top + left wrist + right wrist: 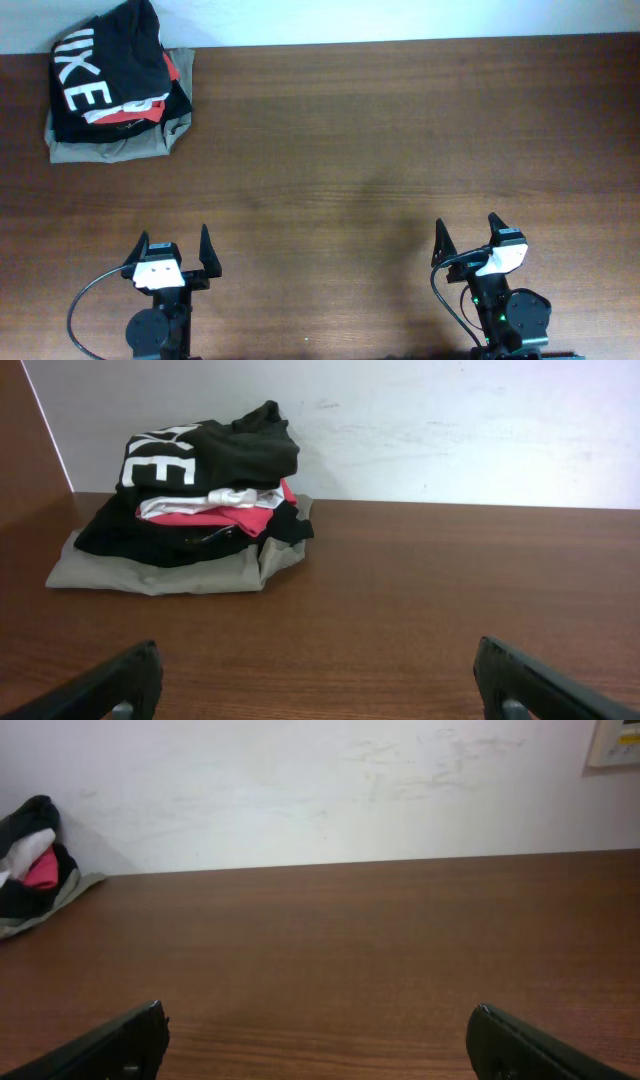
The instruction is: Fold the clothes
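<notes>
At the near edge of the table [350,160] stand the left gripper [173,240] and the right gripper [466,226], well apart from each other and both pointing toward the far side. Each one has its fingers spread wide and holds nothing. In each wrist view the two dark fingertips show only in the lower corners, with brown wood between them. Beyond the fingers the table goes on to the far left corner, where the clothes [110,85] lie in a pile just beside the wall [450,430]. A beige piece [160,575] lies flat at the bottom. Black, red and white pieces are bunched on it, and a black shirt [210,455] with white letters is on top. The pile is well apart from both grippers: ahead and a little left of the left one, far to the left of the right one. The right wrist view shows only its edge.
</notes>
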